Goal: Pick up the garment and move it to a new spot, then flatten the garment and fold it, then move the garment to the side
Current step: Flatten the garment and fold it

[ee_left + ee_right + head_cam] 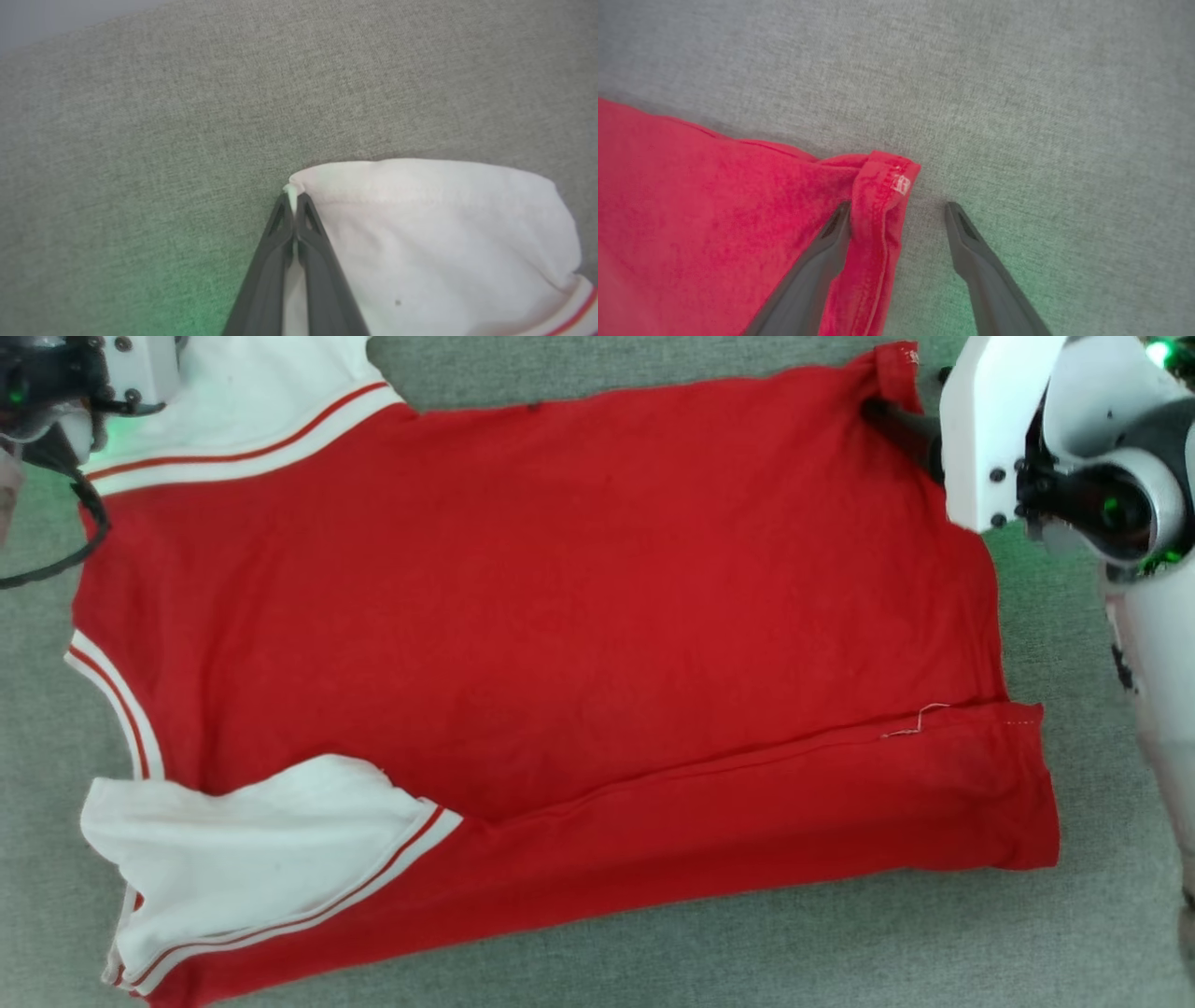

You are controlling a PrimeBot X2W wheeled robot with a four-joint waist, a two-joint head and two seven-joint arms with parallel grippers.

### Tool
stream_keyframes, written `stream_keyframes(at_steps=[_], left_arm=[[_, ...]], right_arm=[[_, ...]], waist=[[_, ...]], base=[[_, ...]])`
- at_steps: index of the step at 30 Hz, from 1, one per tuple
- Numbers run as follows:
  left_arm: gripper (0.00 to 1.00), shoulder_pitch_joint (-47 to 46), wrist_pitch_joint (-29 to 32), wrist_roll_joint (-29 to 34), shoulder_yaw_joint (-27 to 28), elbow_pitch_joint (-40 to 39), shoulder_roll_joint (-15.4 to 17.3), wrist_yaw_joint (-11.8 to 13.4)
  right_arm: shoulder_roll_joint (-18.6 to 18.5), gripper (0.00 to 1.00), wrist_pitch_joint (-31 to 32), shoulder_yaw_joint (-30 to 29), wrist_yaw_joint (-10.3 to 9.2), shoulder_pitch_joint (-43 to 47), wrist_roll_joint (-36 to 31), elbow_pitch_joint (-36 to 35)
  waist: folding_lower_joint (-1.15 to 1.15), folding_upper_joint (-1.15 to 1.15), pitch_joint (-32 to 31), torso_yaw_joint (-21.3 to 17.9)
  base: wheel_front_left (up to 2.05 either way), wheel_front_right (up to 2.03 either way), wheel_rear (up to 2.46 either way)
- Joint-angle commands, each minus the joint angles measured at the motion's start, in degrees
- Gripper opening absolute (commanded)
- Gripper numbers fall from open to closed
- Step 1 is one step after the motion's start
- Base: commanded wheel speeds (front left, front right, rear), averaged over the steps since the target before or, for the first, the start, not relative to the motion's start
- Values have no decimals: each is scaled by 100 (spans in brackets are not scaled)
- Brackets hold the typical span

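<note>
Pinching garment (560,616) sleeve, left end effector (294,198); right end effector (899,206) spread astride hem.

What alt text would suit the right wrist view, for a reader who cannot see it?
The open right gripper hovers at a grey fabric surface, with the hemmed corner of a red garment between its two dark fingers, touching one of them. A small white label sits on that corner.
</note>
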Motion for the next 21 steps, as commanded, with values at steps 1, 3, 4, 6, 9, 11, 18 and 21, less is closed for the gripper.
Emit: stream_keyframes(at_steps=[1,3,4,6,9,11,18,21], left_arm=[[0,367,100,-22,-146,119,-96,-29],[0,359,49,-50,-128,163,-135,-48],[0,356,15,-55,-117,181,-159,-46],[0,348,-93,-83,-72,229,-185,-53],[0,336,-210,-126,-32,274,-195,-78],[0,300,-302,-121,-4,285,-186,-91],[0,175,-650,-248,122,112,-157,-138],[0,215,-750,-307,142,-21,-82,-134]], right_arm=[[19,31,83,162,0,105,71,235],[-44,0,130,324,0,23,156,421],[-79,0,116,354,0,-10,225,502],[-165,0,79,409,-2,-66,330,624],[-289,0,-20,505,-3,-117,441,743],[-388,0,-194,559,-4,-152,540,734],[-784,0,-885,806,-4,-52,805,561],[-966,0,-1116,926,-3,58,908,449]], waist=[[0,0,13,27],[0,0,17,61],[0,0,16,79],[0,0,-2,115],[0,0,-68,166],[0,0,-131,208],[0,0,-498,388],[0,0,-699,475]], base=[[0,0,0],[0,0,0],[0,0,0],[0,0,0],[0,0,0],[0,0,0],[0,0,0],[0,0,0]])
